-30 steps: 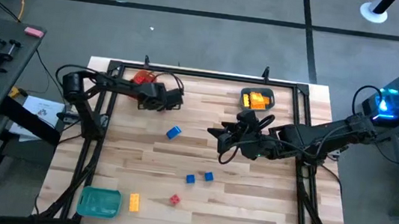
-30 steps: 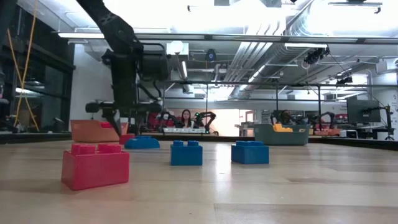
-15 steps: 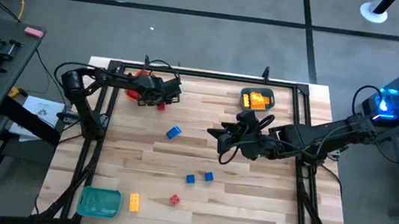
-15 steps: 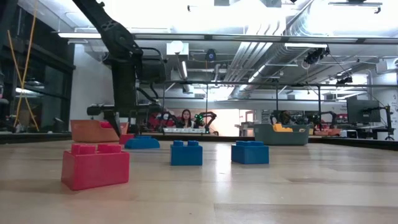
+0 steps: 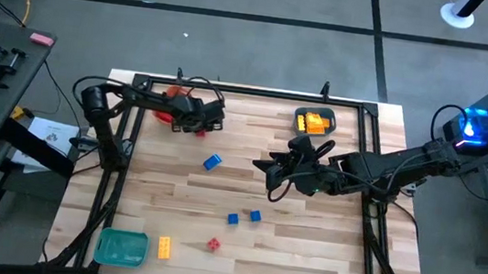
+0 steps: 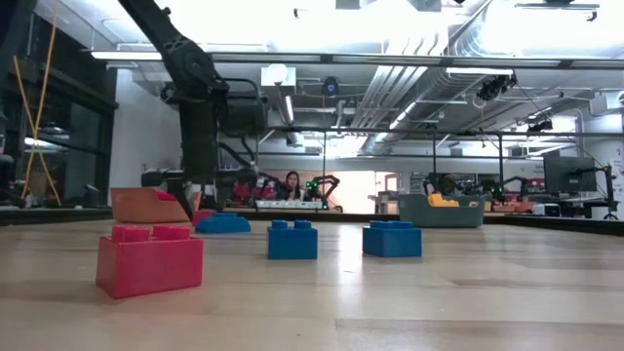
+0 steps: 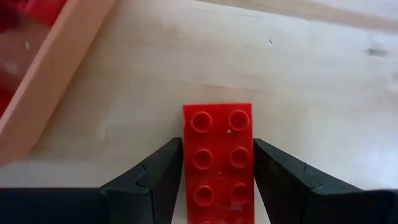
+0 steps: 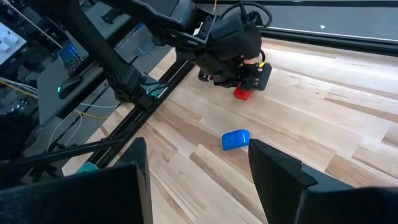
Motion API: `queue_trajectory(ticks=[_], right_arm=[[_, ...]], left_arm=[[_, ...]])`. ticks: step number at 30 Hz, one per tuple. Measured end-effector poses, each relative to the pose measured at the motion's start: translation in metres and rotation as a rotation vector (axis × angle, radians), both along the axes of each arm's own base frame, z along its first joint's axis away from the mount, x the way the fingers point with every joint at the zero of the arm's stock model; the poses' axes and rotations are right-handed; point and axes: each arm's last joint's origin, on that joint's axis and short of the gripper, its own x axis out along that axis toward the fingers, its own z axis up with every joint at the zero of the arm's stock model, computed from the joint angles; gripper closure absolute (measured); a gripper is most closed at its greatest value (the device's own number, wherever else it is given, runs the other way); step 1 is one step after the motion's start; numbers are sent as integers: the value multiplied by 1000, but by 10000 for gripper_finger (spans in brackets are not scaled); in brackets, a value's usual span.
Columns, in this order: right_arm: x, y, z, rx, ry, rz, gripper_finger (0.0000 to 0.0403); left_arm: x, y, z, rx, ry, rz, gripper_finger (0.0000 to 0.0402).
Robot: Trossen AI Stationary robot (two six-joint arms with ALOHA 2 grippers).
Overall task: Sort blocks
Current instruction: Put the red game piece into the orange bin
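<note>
On the pale wooden tabletop (image 5: 304,255), the left gripper (image 7: 217,180) is clasping a red block (image 7: 218,158) at the far-left corner, the block's long axis running straight out between the fingers, with the orange tray (image 7: 46,93) lying just beside it. The right gripper (image 5: 268,169) is hanging spread and empty mid-table, well apart, nearer the loose blue block (image 5: 212,162).

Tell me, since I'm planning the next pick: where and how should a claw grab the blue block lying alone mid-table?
Probably from straight above, closing on the two long side walls of the lone blue block. It lies skewed to the table edges, so turn the claw to match; bare wood surrounds it.
</note>
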Motion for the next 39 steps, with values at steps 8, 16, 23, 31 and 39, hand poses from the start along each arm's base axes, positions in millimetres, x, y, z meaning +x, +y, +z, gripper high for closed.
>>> queue_trajectory(ticks=[8, 16, 23, 31, 39], right_arm=[[0, 0, 0, 3, -1, -2, 242], [0, 0, 0, 10, -5, -6, 242], [0, -1, 0, -19, 0, -12, 242], [2, -9, 0, -46, 7, -38, 242], [3, -15, 0, -42, 10, -55, 242]], left_arm=[[1, -2, -1, 5, 54, -142, 223], [4, -1, -1, -3, 32, -242, 293], [9, 0, 28, 22, -57, -501, 293], [-29, 7, 104, 289, -16, -487, 293], [-80, 12, 129, 320, 208, -416, 293]])
